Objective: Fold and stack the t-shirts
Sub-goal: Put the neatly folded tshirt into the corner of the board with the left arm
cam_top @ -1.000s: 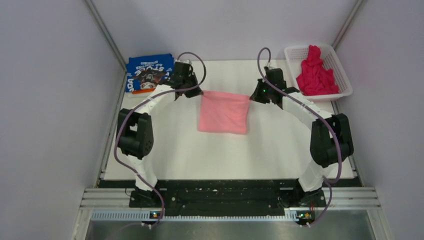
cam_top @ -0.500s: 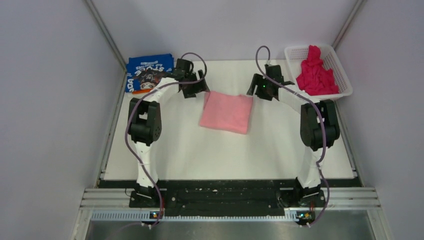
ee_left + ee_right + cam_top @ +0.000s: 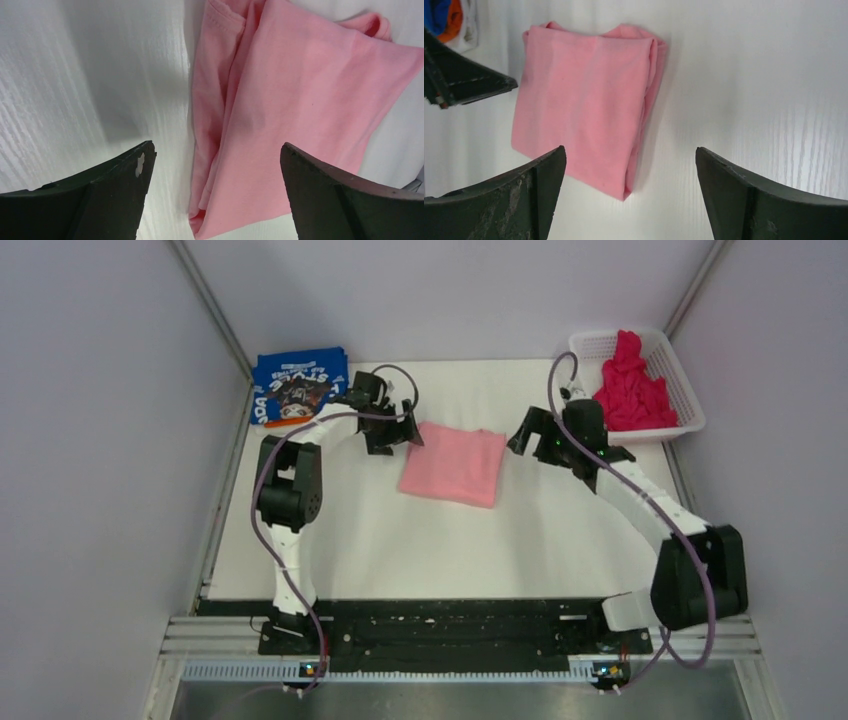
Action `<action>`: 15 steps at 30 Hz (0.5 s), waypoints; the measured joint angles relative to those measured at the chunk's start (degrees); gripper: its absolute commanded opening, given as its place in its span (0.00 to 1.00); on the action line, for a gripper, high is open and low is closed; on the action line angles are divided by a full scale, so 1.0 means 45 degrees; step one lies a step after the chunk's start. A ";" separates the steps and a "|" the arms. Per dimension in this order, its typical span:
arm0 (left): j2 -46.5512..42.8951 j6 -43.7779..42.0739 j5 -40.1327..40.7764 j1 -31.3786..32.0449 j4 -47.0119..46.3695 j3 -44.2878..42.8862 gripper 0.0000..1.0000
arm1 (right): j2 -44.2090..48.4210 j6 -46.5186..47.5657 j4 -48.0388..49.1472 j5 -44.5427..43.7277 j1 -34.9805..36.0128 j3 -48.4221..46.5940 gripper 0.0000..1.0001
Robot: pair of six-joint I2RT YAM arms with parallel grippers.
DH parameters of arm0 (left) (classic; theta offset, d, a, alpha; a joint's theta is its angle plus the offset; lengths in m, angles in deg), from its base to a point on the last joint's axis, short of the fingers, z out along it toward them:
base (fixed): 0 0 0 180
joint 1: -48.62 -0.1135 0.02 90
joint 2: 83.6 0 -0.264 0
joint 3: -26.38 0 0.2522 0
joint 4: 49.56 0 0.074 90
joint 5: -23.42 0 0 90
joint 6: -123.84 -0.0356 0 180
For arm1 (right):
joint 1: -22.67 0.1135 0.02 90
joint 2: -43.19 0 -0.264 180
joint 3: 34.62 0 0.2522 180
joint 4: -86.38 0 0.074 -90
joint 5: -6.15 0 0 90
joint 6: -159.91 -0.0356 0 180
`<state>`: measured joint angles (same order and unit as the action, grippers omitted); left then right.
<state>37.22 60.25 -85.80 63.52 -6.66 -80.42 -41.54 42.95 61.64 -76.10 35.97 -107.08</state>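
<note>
1. Plain light pink t-shirt (image 3: 453,464): folded into a compact, roughly square packet, lying flat near mid-table, slightly toward the far side. Stacked layer edges show along its L side and a thick fold along its R side. Nothing grips it.
2. Left gripper (image 3: 395,440): just beside the packet's far-L corner, jaws wide apart and empty. In the L wrist view the cloth lies below the gap betw. the fingers, apparently untouched.
3. Right gripper (image 3: 522,435): just off the far-R corner, jaws likewise spread with nothing held. The mirrored stance suggests each arm serves one corner of the same fold.
4. Blue t-shirt w/ white lettering and dark print (image 3: 295,385): folded at the table's far-L corner, well apart from the pink one. Prob. the base of the stack.
5. Magenta t-shirt (image 3: 630,385): a crumpled heap in the white plastic mesh basket (image 3: 690,390) at far-R, not yet folded.
6. White table (image 3: 560,540): the work surface.
7. Judgement: the pink fold looks complete. The likely next step is moving it onto the blue shirt. That needs a pinch through all layers, else the packet may fall open.
</note>
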 measured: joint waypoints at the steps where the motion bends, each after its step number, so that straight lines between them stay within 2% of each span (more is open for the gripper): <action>1: 0.0053 -0.0063 -0.0083 0.0029 -0.0005 -0.0005 0.99 | 0.0835 -0.0073 0.0058 0.0024 0.0005 0.0612 0.99; 7: 0.1030 -0.0364 -0.0141 0.0248 0.0345 -0.1064 0.94 | 0.4104 -0.0355 -0.0078 -0.0097 0.0005 0.2317 0.99; 10: 0.1195 -0.0471 0.0160 0.0461 0.0471 -0.1307 0.85 | 0.5217 -0.0413 -0.0471 -0.0374 0.0005 0.2633 0.99; 11: 0.1224 -0.0525 0.0253 0.0578 0.0534 -0.1355 0.80 | 0.5547 -0.0452 -0.0539 -0.0457 0.0005 0.2725 0.99; 12: 0.1277 -0.0529 0.0340 0.0680 0.0588 -0.1418 0.71 | 0.5867 -0.0471 -0.0583 -0.0554 0.0000 0.2822 0.99; 15: 0.1593 -0.0583 0.0738 0.1093 0.0894 -0.1855 0.36 | 0.6669 -0.0500 -0.0738 -0.0952 0.0005 0.3123 0.99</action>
<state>44.39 57.63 -82.48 68.44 -2.64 -88.77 -11.53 40.70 58.32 -80.39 36.00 -93.03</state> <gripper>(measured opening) 0.648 0.985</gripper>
